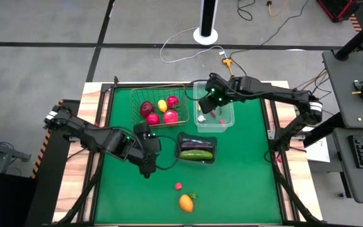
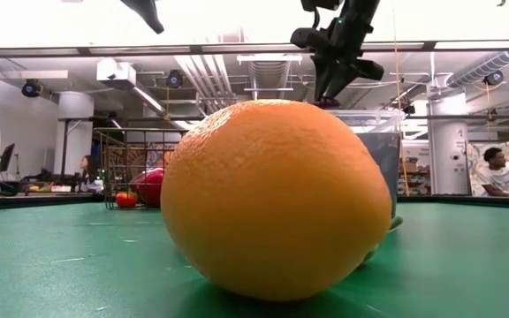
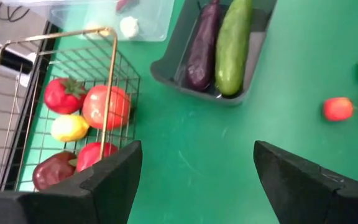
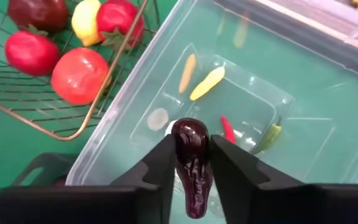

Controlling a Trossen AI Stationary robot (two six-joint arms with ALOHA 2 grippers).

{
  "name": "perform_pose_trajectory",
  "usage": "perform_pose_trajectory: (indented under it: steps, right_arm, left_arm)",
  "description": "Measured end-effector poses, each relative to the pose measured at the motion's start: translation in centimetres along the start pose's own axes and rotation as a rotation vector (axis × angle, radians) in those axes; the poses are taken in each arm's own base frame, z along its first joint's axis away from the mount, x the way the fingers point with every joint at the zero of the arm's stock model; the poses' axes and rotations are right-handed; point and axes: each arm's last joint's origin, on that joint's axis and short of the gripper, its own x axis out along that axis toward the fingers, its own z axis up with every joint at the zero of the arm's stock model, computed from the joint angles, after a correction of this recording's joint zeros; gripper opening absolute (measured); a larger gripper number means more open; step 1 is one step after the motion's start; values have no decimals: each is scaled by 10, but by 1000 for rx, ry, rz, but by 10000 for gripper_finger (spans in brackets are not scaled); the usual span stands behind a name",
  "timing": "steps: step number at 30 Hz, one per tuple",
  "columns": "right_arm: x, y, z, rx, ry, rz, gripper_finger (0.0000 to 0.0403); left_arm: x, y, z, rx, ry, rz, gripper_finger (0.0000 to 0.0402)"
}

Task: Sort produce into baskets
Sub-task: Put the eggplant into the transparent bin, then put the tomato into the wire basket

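My right tool (image 4: 191, 163) is clamped on a small dark-purple glossy chili (image 4: 190, 158), its long axis along my fingers, directly above the clear plastic rectangular tub (image 4: 328, 93), farther than my open left tool (image 3: 194, 180).

A: Where do the containers sit?
B: The wire basket (image 1: 159, 106) is left of the plastic tub (image 1: 214, 107); the tray (image 1: 197, 148) lies nearer, holding eggplant (image 1: 195, 144) and cucumber (image 1: 197, 154).
A: And loose on the tabletop (image 1: 244, 176)?
B: The orange fruit (image 1: 186, 202), nearest.
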Motion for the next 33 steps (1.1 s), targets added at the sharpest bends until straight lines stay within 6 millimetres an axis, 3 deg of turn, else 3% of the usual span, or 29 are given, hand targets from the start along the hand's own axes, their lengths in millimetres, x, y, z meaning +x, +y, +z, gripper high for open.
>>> perform_pose_trajectory:
  steps: [7, 13, 21, 27, 33]
  right_arm:
    - [-1, -5, 4, -7, -8, -7, 145]
    - [-9, -7, 4, 4, -28, 8, 179]
    - [-28, 2, -7, -94, -16, 110, 214]
    - [-48, 14, -23, -183, -19, 196, 221]
    - [-60, 23, -35, -238, -25, 241, 222]
  left_arm:
    - [15, 6, -17, -25, 19, -23, 287]
    - [22, 1, -23, -80, -12, -182, 287]
    - [19, -8, -8, -399, -36, -253, 287]
    - [12, -29, 5, -563, -27, -316, 287]
    - [24, -52, 14, -776, 51, -318, 287]
